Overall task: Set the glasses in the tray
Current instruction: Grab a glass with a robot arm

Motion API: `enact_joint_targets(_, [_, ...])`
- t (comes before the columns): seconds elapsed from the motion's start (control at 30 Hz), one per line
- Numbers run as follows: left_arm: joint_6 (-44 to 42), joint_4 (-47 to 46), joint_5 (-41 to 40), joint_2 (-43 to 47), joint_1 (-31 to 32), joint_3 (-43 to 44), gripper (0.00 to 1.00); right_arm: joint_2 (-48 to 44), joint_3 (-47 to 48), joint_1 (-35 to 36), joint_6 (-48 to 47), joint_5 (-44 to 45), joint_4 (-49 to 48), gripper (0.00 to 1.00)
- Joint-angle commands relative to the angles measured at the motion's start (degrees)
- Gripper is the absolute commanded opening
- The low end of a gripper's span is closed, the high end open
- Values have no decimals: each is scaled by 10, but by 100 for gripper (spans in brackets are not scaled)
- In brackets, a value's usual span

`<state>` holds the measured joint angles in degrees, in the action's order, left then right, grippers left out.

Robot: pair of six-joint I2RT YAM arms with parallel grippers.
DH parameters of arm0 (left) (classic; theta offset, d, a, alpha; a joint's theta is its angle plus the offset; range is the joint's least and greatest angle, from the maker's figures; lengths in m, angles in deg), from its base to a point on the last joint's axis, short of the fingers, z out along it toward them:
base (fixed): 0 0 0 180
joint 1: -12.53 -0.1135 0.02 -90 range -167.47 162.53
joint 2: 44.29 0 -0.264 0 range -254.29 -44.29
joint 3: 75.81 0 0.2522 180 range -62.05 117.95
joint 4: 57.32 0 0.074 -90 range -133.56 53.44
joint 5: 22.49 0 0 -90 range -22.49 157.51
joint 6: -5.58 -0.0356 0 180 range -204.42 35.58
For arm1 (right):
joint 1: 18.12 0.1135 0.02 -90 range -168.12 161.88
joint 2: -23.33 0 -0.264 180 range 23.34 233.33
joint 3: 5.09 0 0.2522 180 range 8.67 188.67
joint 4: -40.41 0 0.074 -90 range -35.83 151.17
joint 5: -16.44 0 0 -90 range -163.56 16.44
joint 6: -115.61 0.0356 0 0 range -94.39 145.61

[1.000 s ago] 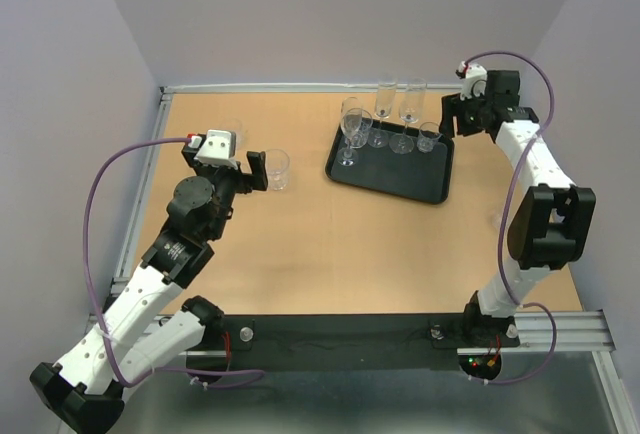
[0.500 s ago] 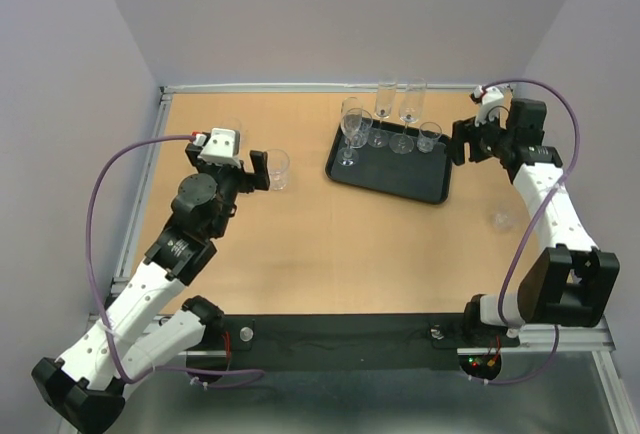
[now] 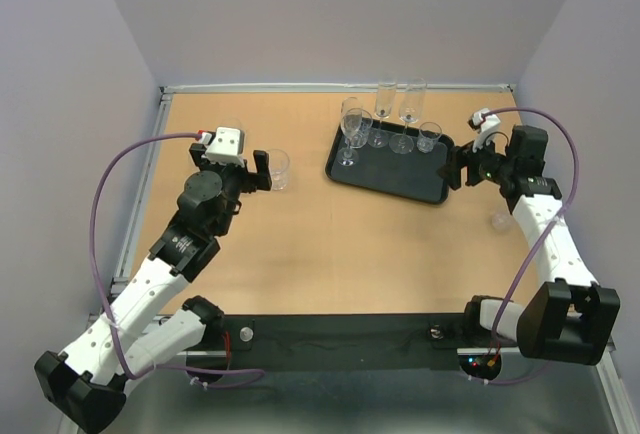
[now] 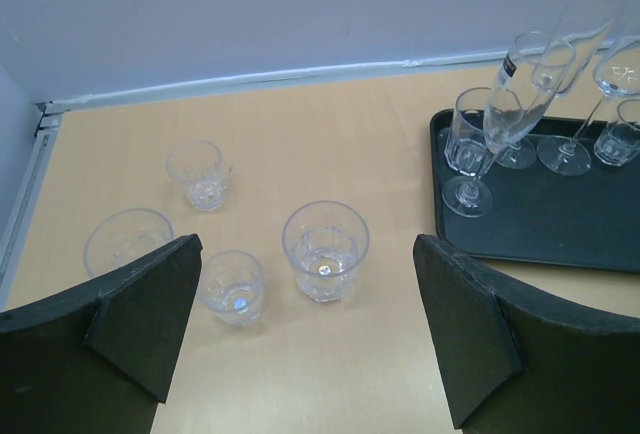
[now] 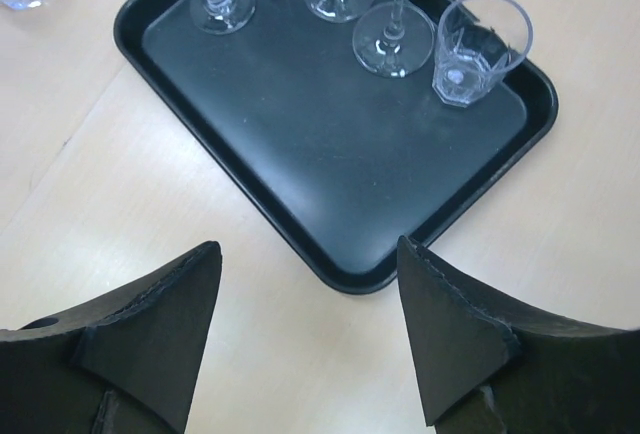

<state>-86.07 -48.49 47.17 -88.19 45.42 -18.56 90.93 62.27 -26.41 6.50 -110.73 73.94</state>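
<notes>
The black tray [image 3: 400,176] lies at the back right of the table and holds several clear glasses. Among them are a stemmed glass [image 3: 351,134], two flutes [image 3: 396,101] and a tumbler [image 3: 428,136]. My right gripper [image 3: 458,167] hovers open and empty over the tray's [image 5: 330,144] near right corner, with that tumbler [image 5: 475,46] ahead of it. My left gripper [image 3: 255,169] is wide open and empty, with a tumbler [image 4: 325,251] just ahead between its fingers. Three more tumblers stand to the left, a small one [image 4: 230,287], a far one [image 4: 200,174] and a wide one [image 4: 125,239].
One more clear glass [image 3: 500,219] stands on the table right of the tray, close to the right arm. A raised metal rail [image 3: 330,86] borders the table at the back, with purple walls beyond it.
The right arm has drawn back from the tray's far right corner to its near right corner, and its jaws have widened a little. The left arm has barely shifted.
</notes>
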Motion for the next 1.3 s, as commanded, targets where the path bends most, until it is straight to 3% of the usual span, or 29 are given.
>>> enact_joint_targets(0.0, [-4, -34, -13, -3, -5, -9, 99, -30, -18, -6, 8, -32, -54, 76])
enact_joint_targets(0.23, [15, -25, 10, -14, -5, 5, 99, -40, -32, -8, 21, -37, -67, 76])
enact_joint_targets(0.7, [154, 29, 89, -7, -5, 29, 99, -46, -31, -8, 36, -33, -69, 80])
enact_joint_targets(1.13, [247, 43, 104, -14, -6, -3, 99, -47, -31, -8, 43, -26, -69, 100])
enact_joint_targets(1.27, [264, 42, 104, -20, -7, -9, 99, -47, -29, -8, 45, -25, -69, 100])
